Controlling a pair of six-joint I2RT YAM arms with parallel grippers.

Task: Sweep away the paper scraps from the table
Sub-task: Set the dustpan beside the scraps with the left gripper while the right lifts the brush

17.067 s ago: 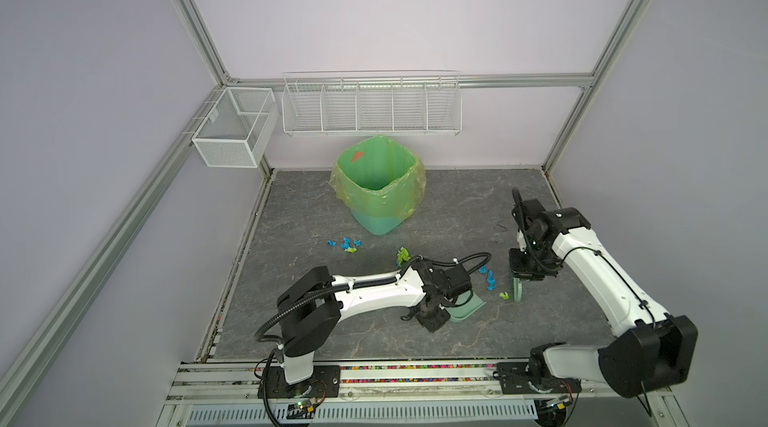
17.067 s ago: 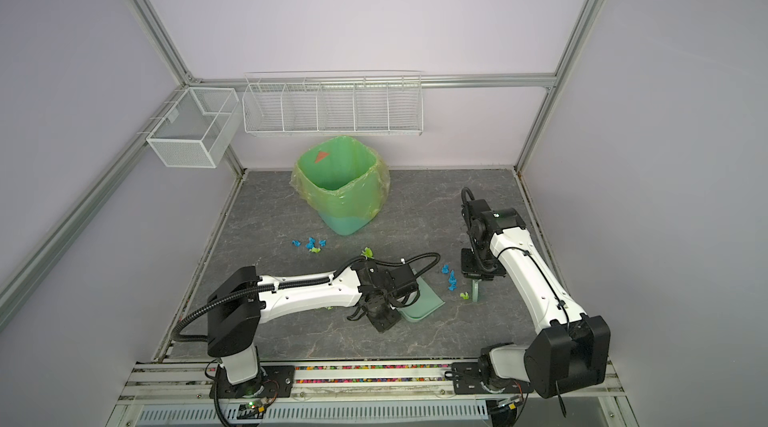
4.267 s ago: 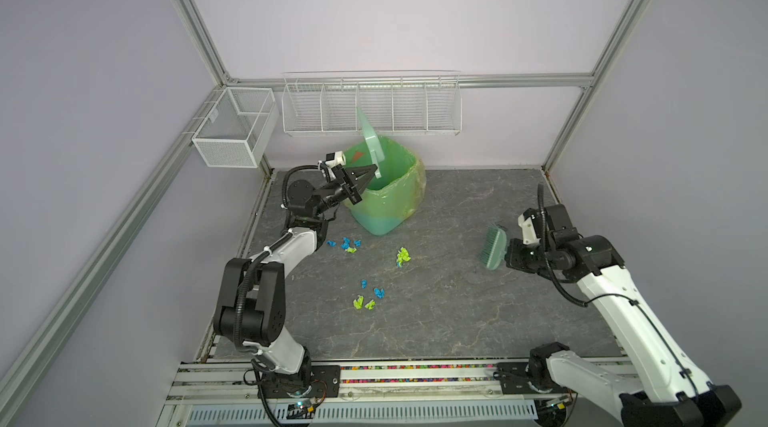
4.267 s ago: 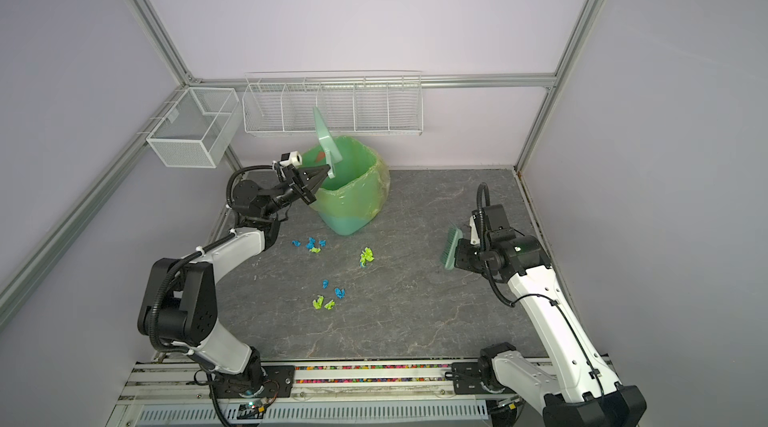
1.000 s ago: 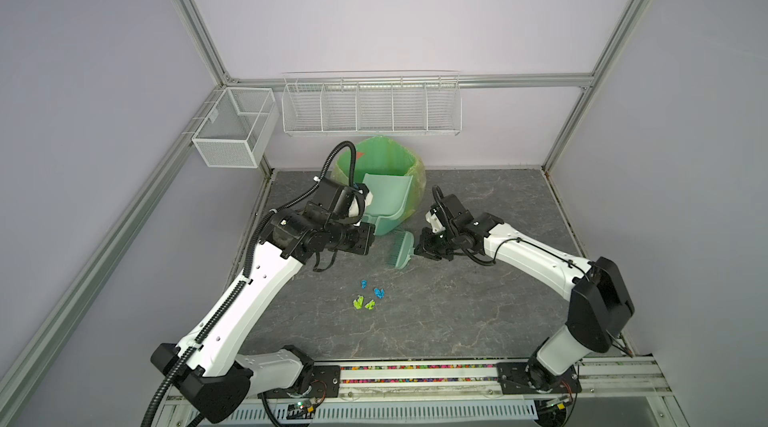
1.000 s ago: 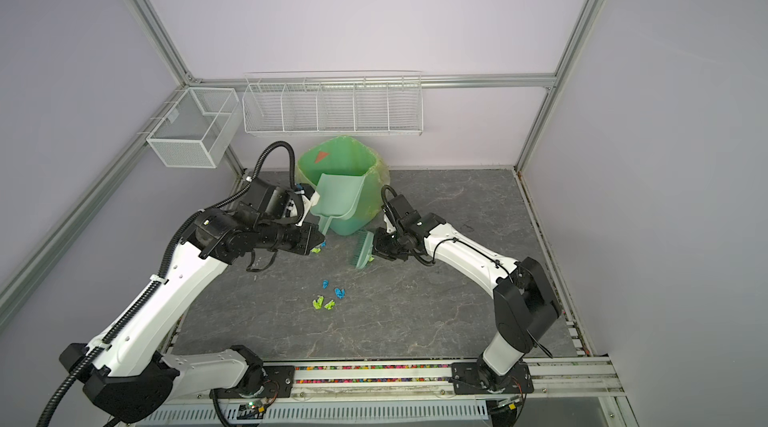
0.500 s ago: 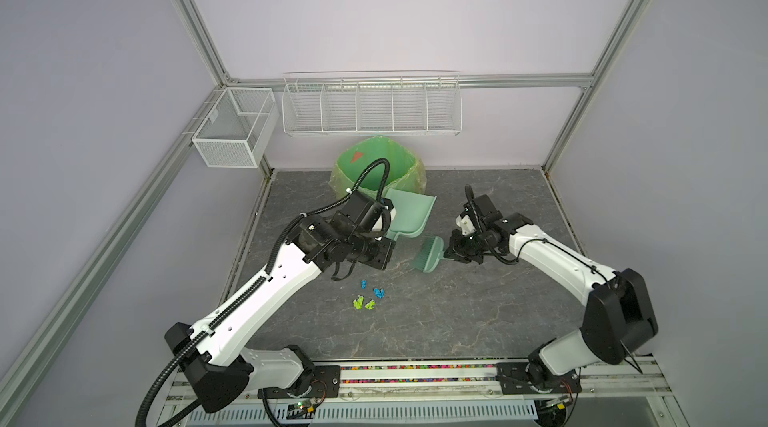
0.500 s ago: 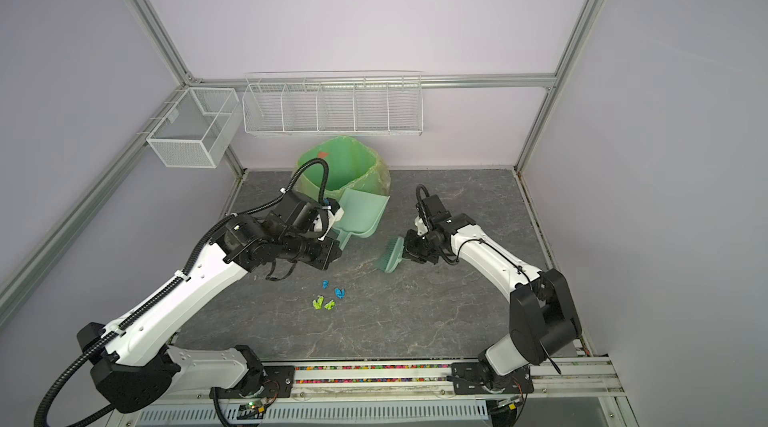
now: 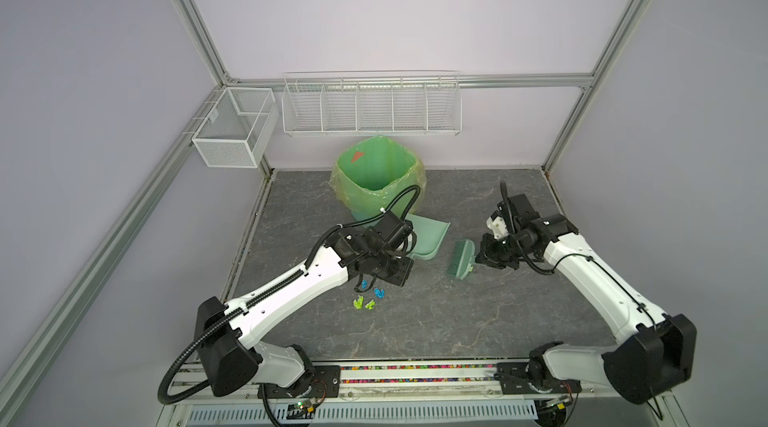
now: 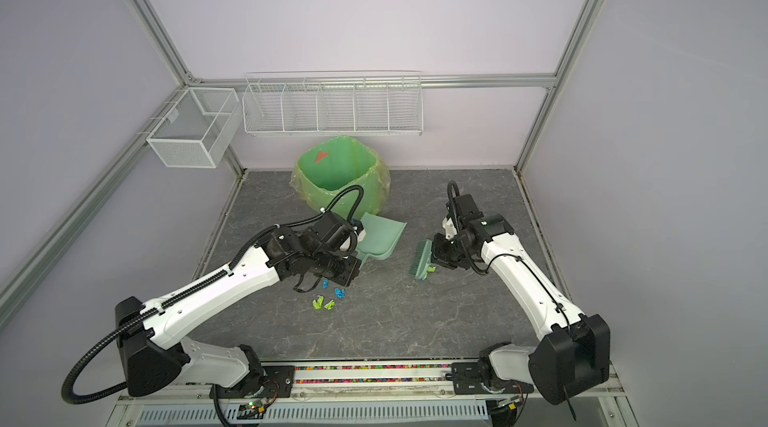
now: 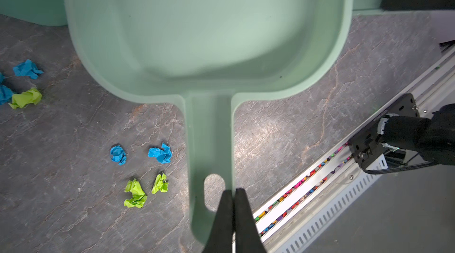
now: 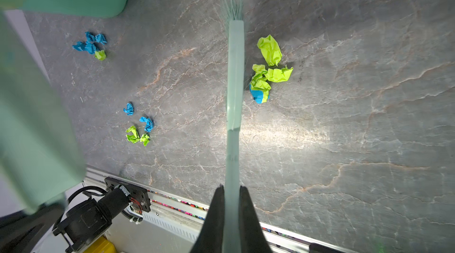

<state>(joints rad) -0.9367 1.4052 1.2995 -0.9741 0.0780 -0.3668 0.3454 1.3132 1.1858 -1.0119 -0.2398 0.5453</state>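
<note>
table (image 9: 457, 321) grey | left hand (image 11: 232, 191) raised, pinching dustpan (image 11: 209, 30) handle | right hand (image 12: 231, 190) clamps brush (image 12: 235, 67)

The dustpan (image 11: 209, 30) and brush (image 12: 235, 67) are smooth matt plastic, the paper scraps (image 11: 160, 153) wrinkled, the surface (image 12: 344, 141) stone-like with faint sheen, the bin liner (image 9: 340, 190) glossy film.

dustpan (image 11: 209, 30): front lip cut off by the left wrist view's edge
brush (image 12: 235, 72): bristle tips blurred
paper scraps (image 10: 432, 268): cluster beside brush mostly hidden behind it in a top view
</note>
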